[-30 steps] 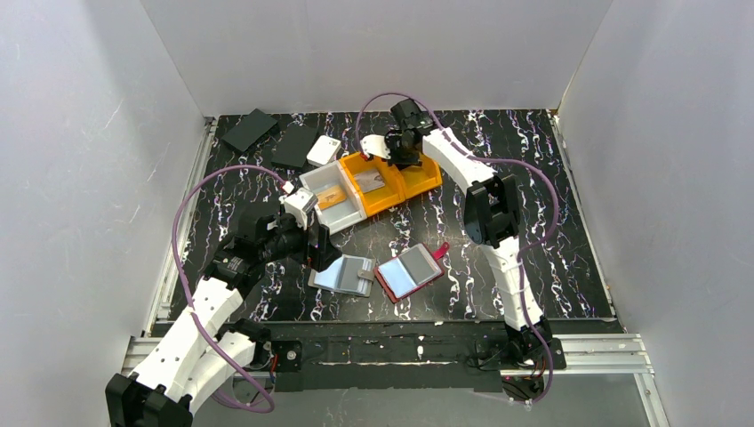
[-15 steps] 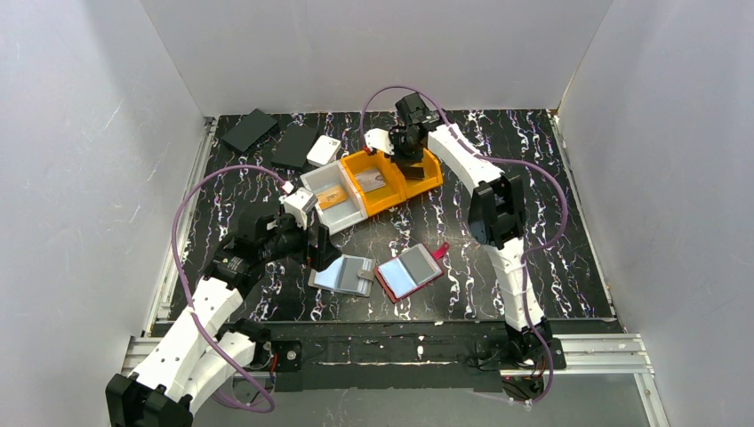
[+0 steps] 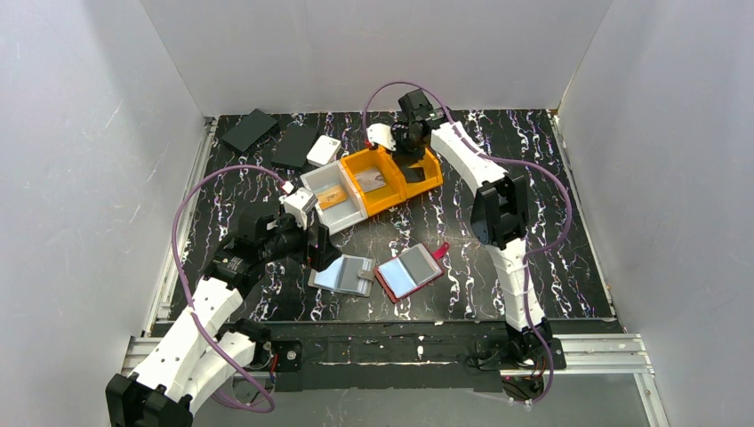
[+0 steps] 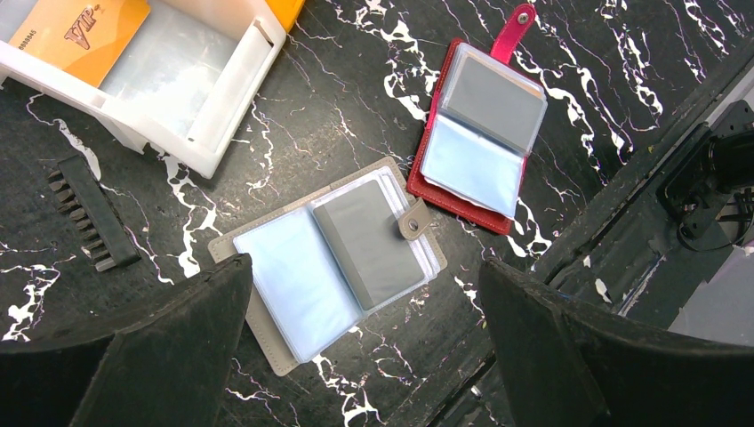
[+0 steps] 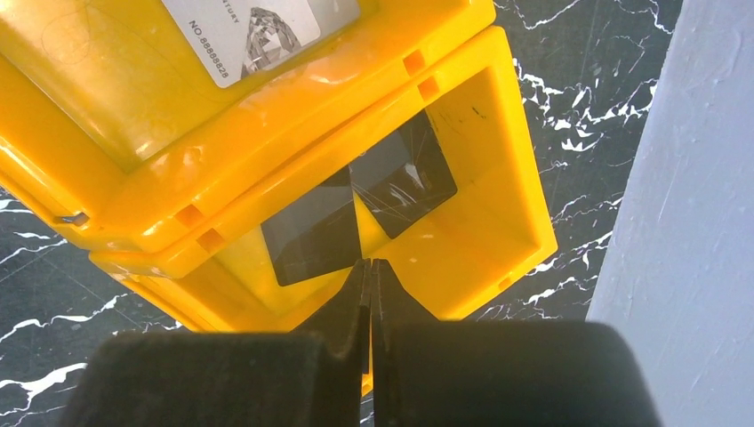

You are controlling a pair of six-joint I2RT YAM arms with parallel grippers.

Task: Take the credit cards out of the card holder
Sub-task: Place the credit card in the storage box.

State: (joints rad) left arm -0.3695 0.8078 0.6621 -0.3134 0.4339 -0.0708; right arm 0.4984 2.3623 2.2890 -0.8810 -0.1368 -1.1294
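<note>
Bright, even overhead light — soft shadows; near gripper fingers blurred.

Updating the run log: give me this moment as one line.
left gripper: open, above grey holder | right gripper: shut, empty, above yellow bin | red holder: open, beside grey | bin: two dark cards

- Bare bench (image 3: pixel 578 222) right of red card holder (image 4: pixel 480 133): widest free lane, open down to near edge.
- Grey card holder (image 4: pixel 329 258) just beside red one; barely any bench between.
- Over grey holder: left end effector (image 4: pixel 364 267) spread wide, one finger on each side.
- Far side hemmed in by white bin (image 4: pixel 222 116); black bit strip (image 4: pixel 89 213) lying near it.
- Near side closed off by black rail (image 4: pixel 622 205).
- Inside yellow bin (image 5: pixel 498 178): two dark cards (image 5: pixel 311 236) on floor, walls close all round.
- Pinched-together right end effector (image 5: pixel 370 276) above them.
- White wall (image 5: pixel 685 178) close beyond bin.
</note>
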